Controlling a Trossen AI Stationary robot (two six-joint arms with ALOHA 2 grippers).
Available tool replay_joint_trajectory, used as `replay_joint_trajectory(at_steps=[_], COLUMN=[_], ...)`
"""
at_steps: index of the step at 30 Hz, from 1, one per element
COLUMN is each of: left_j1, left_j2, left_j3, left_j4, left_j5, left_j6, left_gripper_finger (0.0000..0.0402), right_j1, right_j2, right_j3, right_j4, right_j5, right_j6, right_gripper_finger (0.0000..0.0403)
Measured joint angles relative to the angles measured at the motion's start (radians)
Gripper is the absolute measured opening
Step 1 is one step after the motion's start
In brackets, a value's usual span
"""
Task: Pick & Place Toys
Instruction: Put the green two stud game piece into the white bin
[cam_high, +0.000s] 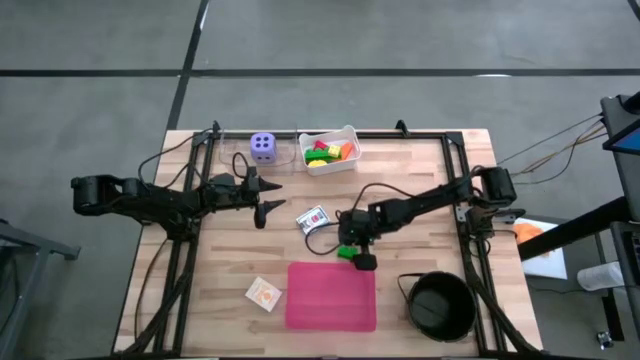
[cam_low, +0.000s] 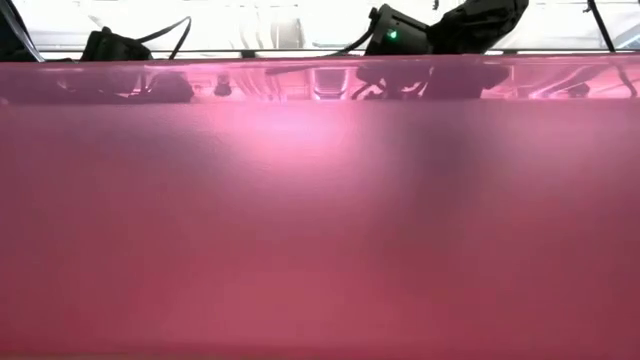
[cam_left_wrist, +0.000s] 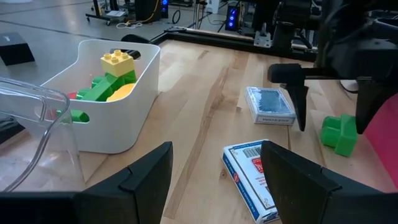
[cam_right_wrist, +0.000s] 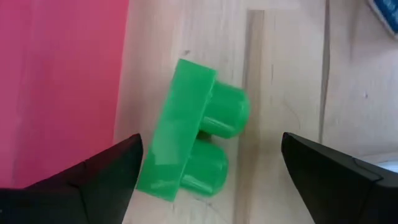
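Observation:
A green block (cam_right_wrist: 180, 143) lies on its side on the wood, just off the far edge of the pink mat (cam_high: 331, 295). My right gripper (cam_right_wrist: 211, 149) is open and points steeply down, one finger on either side of the block without touching it. My left gripper (cam_high: 265, 200) waits open and empty at the table's left. A white tub (cam_high: 328, 150) at the far edge holds yellow (cam_left_wrist: 118, 60), green, red and orange blocks. The purple die (cam_high: 263, 146) stands left of the tub. A white card pack (cam_high: 313, 219), a blue one (cam_left_wrist: 270, 104) and an orange card (cam_high: 264, 293) lie flat on the table.
A black pot (cam_high: 440, 305) stands at the near right, beside the mat. A clear plastic container (cam_left_wrist: 31, 124) sits around the die. In the low view the mat (cam_low: 320, 220) fills nearly the whole picture. Dark frame rails (cam_high: 190, 250) run along the table's sides.

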Motion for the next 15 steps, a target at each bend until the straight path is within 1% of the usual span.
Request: replay_joint_trajectory(at_steps=[2,5,8,15], left_j1=[0.000,0.000,0.000,0.000], left_j2=[0.000,0.000,0.000,0.000], left_j3=[0.000,0.000,0.000,0.000], left_j4=[0.000,0.000,0.000,0.000], left_j5=[0.000,0.000,0.000,0.000], left_j6=[0.000,0.000,0.000,0.000], left_gripper_finger=[0.0245,0.0245,0.0245,0.0245], right_j1=[0.004,0.004,0.006,0.008], right_j2=[-0.003,-0.004,-0.003,-0.011], right_j3=[0.004,0.008,0.008,0.011], right_j4=[0.001,0.001,0.000,0.002], right_j5=[0.026,0.036,0.037,0.036], right_j6=[-0.016,-0.028,-0.043,-0.060], right_gripper_finger=[0.0367,0.0326,0.0269,0.0115])
